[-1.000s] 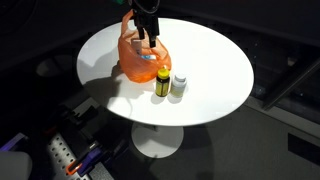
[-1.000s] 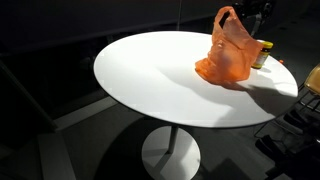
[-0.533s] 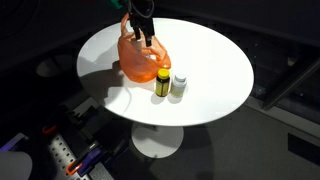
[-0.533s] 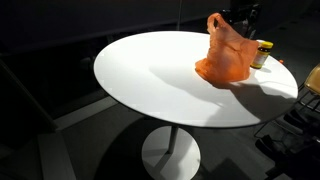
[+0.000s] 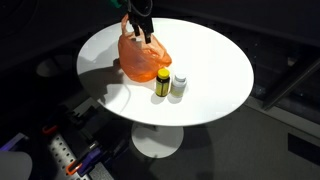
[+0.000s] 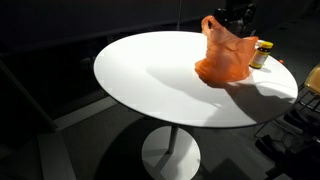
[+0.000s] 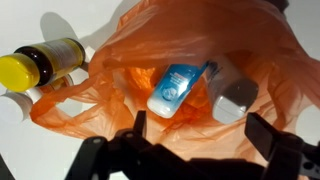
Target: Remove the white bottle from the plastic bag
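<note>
An orange plastic bag point(image 5: 138, 60) lies on the round white table point(image 5: 215, 60); it also shows in the other exterior view point(image 6: 225, 60) and fills the wrist view point(image 7: 120, 55). Inside its open mouth lie a white bottle with a blue label point(image 7: 178, 88) and a grey-white capped container point(image 7: 233, 100). My gripper point(image 7: 200, 128) is open, with its fingers just above the bag's mouth. In both exterior views it hangs at the bag's top point(image 5: 143, 36) point(image 6: 232, 18).
A dark bottle with a yellow cap point(image 5: 162, 82) stands next to the bag, also seen in the other exterior view point(image 6: 262, 53) and the wrist view point(image 7: 45, 62). A small white bottle point(image 5: 179, 85) stands beside it. The table edge is close behind the bag point(image 6: 285, 70).
My gripper has moved sideways over the bag's top, and the bag's upper part has shifted and leaned with it. The two bottles on the table have not moved.
</note>
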Motion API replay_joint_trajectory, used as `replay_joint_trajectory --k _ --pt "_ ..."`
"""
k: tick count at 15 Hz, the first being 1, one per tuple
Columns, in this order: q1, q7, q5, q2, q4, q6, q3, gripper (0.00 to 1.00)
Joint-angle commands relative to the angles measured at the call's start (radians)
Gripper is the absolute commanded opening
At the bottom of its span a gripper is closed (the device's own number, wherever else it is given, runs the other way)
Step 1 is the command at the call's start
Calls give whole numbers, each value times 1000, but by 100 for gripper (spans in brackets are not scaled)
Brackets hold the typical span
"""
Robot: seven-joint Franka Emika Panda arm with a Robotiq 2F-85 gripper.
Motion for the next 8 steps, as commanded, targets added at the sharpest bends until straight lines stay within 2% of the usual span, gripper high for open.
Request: replay_joint_trajectory --k 1,6,7,8 --pt "25 50 23 18 13 4 -11 100" --pt "41 97 42 28 5 6 -9 100" --pt "43 103 47 30 6 5 -10 83" --pt "45 112 48 32 7 3 -11 73"
